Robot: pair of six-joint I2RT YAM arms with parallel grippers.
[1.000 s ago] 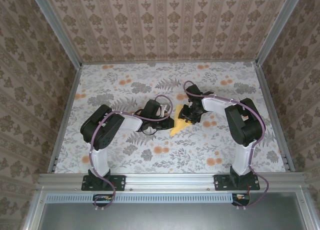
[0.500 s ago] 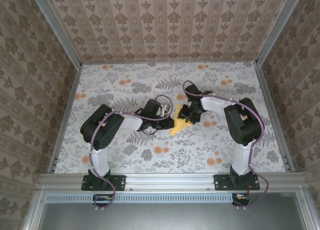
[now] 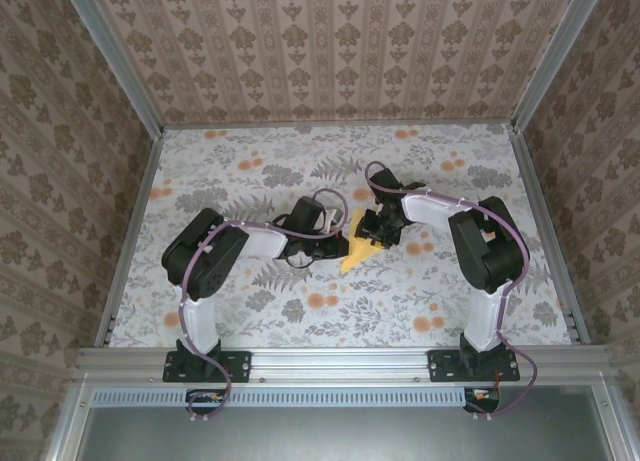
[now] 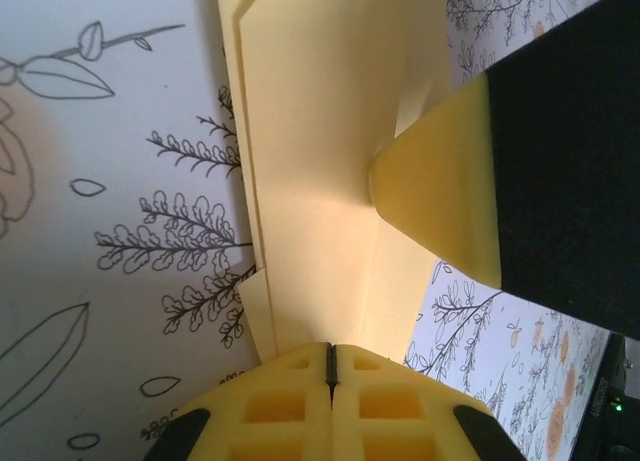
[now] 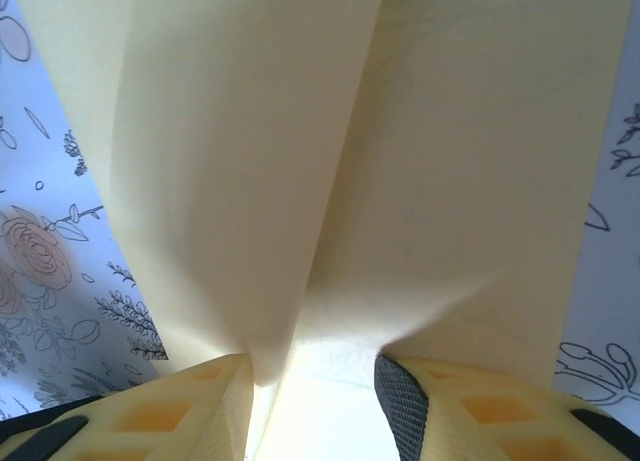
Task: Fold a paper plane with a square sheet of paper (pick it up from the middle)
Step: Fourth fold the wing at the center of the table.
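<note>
Location: the thin yellow paper sheet (image 3: pixel 357 254), folded into a long pointed shape, lies on the floral-printed table cover (image 3: pixel 240 176) at mid-table, between the two arms.

Left gripper (image 3: pixel 338 247): positioned at the sheet's left edge. In the left wrist view its yellow fingers (image 4: pixel 285 406) are pressed together, with no gap at the seam. The folded sheet (image 4: pixel 310 161) runs up to and beneath these fingertips. Whether paper is pinched between them cannot be determined.

Right gripper (image 3: pixel 378 231): positioned over the sheet's upper part, close to the left gripper. In the right wrist view its two fingers (image 5: pixel 195 406) stand apart, one on each side of a raised crease in the paper (image 5: pixel 350 131) that runs away from the camera. In the left wrist view one yellow-tipped black finger (image 4: pixel 440 196) of this gripper bears down on the sheet, and the paper dimples around its tip.

Condition: layered edges show along the sheet's left side.
</note>
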